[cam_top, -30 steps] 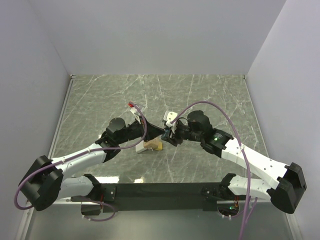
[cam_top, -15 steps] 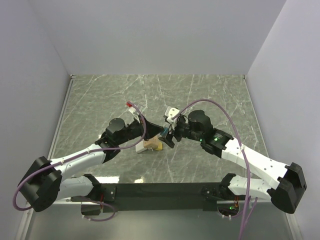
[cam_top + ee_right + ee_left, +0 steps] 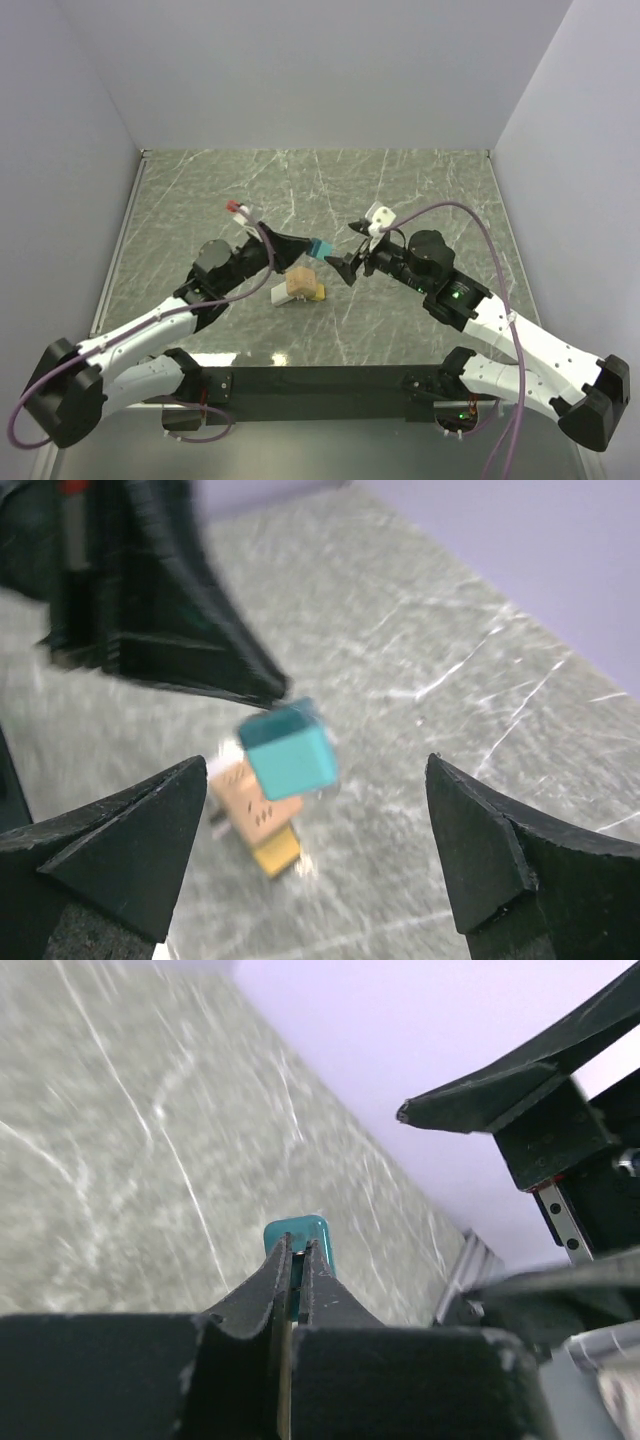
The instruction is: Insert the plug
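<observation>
A teal plug point(image 3: 319, 247) hangs above the table, pinched at its near end by my left gripper point(image 3: 306, 246), which is shut on it. In the left wrist view the plug point(image 3: 297, 1233) pokes out past the closed fingertips. My right gripper point(image 3: 348, 256) stands wide open just right of the plug, touching nothing. In its own view the plug point(image 3: 290, 750) floats between and beyond the spread fingers point(image 3: 130, 830). Below the plug, a tan socket block point(image 3: 299, 287) with a yellow end lies on the marble table point(image 3: 420, 190); it also shows as the block point(image 3: 255, 815) in the right wrist view.
White walls close off the table at the back and on both sides. A metal rail point(image 3: 120, 250) runs along the left edge. Purple cables point(image 3: 440, 210) loop over both arms. The black base bar point(image 3: 320, 382) lies along the near edge.
My right gripper has opened, let go of the plug and drawn back to the right. My left gripper has kept its hold on the plug and pulled back left, away from the right gripper.
</observation>
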You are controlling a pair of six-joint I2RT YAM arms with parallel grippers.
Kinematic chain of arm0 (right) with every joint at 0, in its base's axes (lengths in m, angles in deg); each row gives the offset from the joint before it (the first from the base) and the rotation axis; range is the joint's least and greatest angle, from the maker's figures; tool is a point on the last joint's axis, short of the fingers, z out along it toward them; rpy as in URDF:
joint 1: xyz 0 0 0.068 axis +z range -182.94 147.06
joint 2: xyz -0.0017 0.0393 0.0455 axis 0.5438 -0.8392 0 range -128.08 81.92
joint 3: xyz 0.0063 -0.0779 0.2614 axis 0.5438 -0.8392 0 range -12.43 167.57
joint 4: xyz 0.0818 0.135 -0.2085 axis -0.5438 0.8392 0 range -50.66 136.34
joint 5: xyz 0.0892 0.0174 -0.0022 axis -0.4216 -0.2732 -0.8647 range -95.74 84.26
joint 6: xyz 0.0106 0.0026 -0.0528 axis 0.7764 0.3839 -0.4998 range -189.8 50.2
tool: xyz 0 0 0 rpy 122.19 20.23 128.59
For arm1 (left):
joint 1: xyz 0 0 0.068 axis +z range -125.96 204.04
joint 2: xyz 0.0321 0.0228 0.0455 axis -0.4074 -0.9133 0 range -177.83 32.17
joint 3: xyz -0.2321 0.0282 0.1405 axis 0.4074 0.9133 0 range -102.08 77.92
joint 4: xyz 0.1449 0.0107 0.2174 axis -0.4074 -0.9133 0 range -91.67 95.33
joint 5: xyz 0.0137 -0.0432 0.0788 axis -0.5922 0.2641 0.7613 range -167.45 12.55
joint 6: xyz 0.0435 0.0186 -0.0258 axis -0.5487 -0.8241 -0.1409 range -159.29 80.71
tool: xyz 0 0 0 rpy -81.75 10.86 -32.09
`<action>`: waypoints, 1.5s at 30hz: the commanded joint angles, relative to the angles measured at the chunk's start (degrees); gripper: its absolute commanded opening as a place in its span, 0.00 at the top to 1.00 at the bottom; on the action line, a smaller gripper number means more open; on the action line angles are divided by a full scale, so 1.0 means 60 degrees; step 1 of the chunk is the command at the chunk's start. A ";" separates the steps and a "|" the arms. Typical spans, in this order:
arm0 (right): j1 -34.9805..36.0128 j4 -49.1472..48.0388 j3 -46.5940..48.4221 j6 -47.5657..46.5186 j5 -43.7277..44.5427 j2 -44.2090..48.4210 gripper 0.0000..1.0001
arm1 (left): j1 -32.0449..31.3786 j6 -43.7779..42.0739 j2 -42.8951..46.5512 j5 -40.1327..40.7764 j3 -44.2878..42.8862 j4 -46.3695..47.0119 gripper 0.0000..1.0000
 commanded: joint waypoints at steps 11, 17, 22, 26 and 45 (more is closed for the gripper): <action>-0.1630 -0.5370 -0.1128 0.5896 -0.2340 -0.0047 0.11 | 0.0173 0.0275 0.2434 0.0198 0.1704 0.3724 1.00; -0.1953 -0.7303 -0.1508 0.7144 -0.3986 -0.0355 0.13 | 0.0173 0.0290 0.2582 -0.0168 0.1602 0.4341 1.00; -0.1953 -0.8771 -0.1685 0.7878 -0.4896 -0.0794 0.14 | 0.0187 0.0612 0.2333 -0.0533 0.1529 0.4927 1.00; -0.1953 -0.8683 -0.1641 0.7776 -0.4925 -0.0882 0.15 | 0.0158 0.0774 0.2289 -0.0666 0.1573 0.5440 1.00; -0.1749 -0.9415 -0.1465 0.7966 -0.5481 -0.1673 0.36 | -0.0282 0.0657 0.1747 -0.0857 0.1338 0.6055 1.00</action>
